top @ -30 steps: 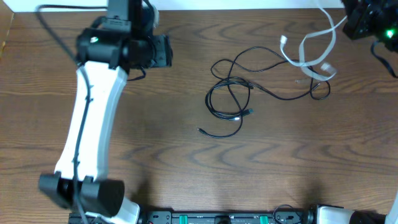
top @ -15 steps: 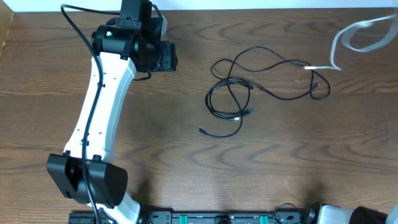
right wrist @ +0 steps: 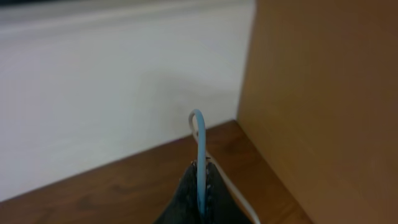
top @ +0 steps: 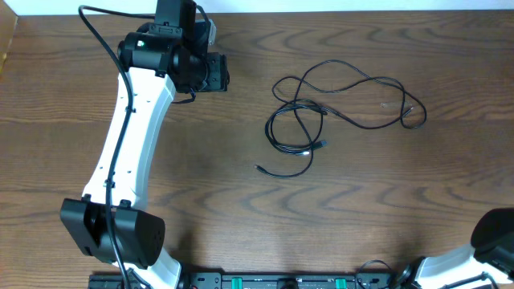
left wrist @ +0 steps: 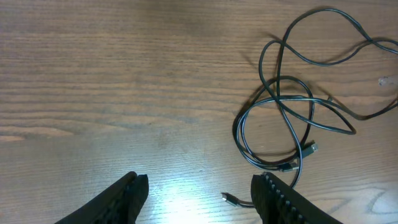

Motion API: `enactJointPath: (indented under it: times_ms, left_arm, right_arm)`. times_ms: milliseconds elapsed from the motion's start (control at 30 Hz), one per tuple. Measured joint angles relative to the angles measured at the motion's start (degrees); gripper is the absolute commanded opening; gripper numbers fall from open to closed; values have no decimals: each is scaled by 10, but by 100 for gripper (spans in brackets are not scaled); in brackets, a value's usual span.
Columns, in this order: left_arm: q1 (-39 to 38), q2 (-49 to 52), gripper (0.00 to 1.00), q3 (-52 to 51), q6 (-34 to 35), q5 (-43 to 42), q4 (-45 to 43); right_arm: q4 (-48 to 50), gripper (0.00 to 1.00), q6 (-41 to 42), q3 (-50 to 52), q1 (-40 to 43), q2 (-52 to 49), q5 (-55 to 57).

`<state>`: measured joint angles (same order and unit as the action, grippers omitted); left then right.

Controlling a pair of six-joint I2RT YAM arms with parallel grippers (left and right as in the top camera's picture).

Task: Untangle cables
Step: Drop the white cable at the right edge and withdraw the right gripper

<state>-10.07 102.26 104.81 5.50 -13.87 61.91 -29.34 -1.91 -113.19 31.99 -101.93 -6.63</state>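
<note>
Right claw [right wrist: 200,186] was clamped on the white cable [right wrist: 198,134]; left claw [left wrist: 199,183] stood apart, empty. Black cable [left wrist: 237,132] looked light and limp; I judged its plug end [left wrist: 227,198] the best hold.

No text, label, brand mark or number can be read in any view. The black base rail with green fittings [top: 281,282] at the table's near edge shows only tiny pale specks, too small to read. The thin black cables [top: 321,104] carry no legible print.
</note>
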Motion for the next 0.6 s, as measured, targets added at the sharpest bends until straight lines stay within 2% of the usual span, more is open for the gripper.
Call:
enactJointPath:
  times_ms: [267, 533, 600]
  left_arm:
    - [0, 0, 59, 0, 0, 0, -3]
    - [0, 0, 59, 0, 0, 0, -4]
    - [0, 0, 59, 0, 0, 0, -4]
  right_arm:
    - [-9, 1, 1, 0, 46, -71, 0]
    - [-53, 1, 17, 0, 72, -204, -15]
    - [-63, 6, 17, 0, 72, -222, -17]
